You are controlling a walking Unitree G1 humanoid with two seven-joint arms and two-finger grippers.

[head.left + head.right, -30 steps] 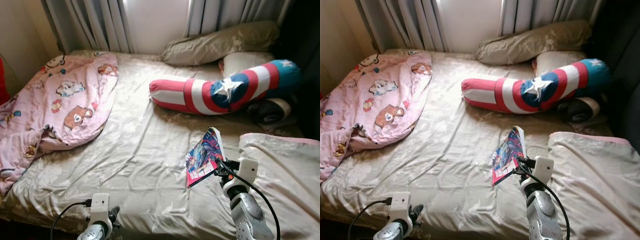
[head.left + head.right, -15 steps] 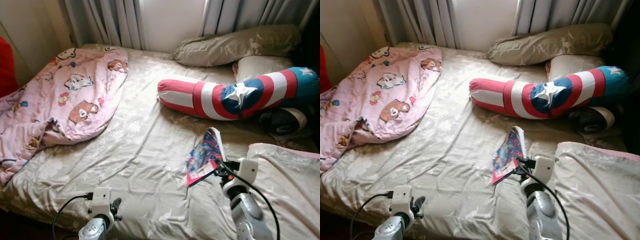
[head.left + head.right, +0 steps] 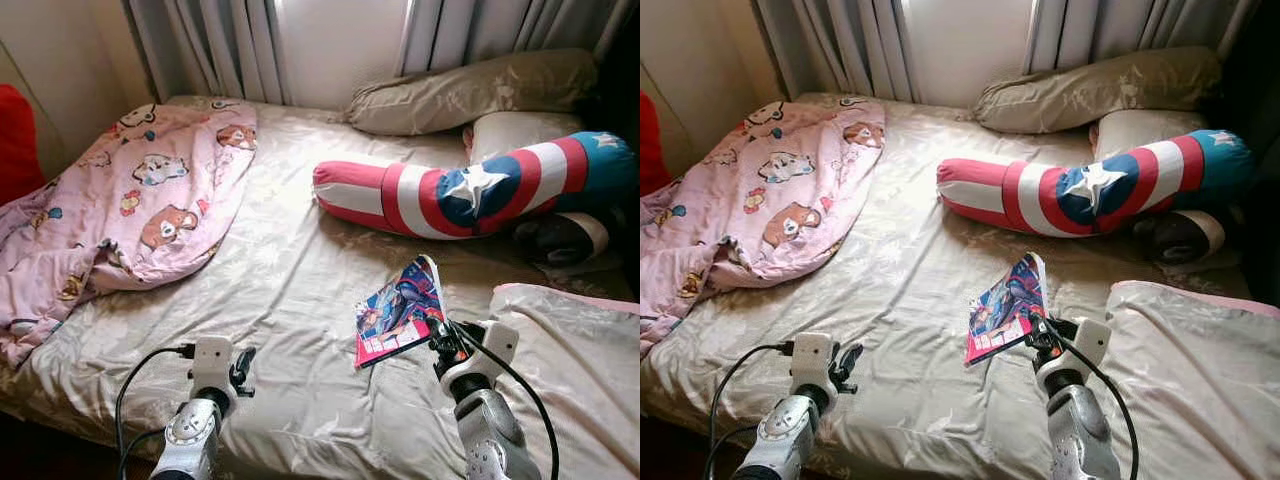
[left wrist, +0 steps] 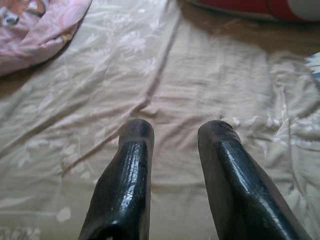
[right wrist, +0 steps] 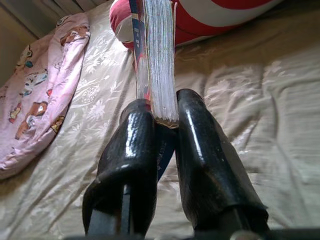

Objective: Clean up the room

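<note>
While the comic book is pinched by its lower edge between my right gripper's two fingers, it stands tilted over the beige sheet, cover facing the bed's middle, just in front of the striped star bolster. The grip is narrow (only the bottom edge of the pages sits between the pads), so I judge the book could pivot or slide out if I swing fast. I'd keep the wrist level, lift straight up clear of the sheet, then carry it slowly to wherever books belong. My left gripper hovers over bare sheet near the bed's front edge, fingers parted and holding nothing; I could bring it under the book's free corner as support. Further out, the pink cartoon blanket lies rumpled at the left and the beige pillows sit by the curtains.
</note>
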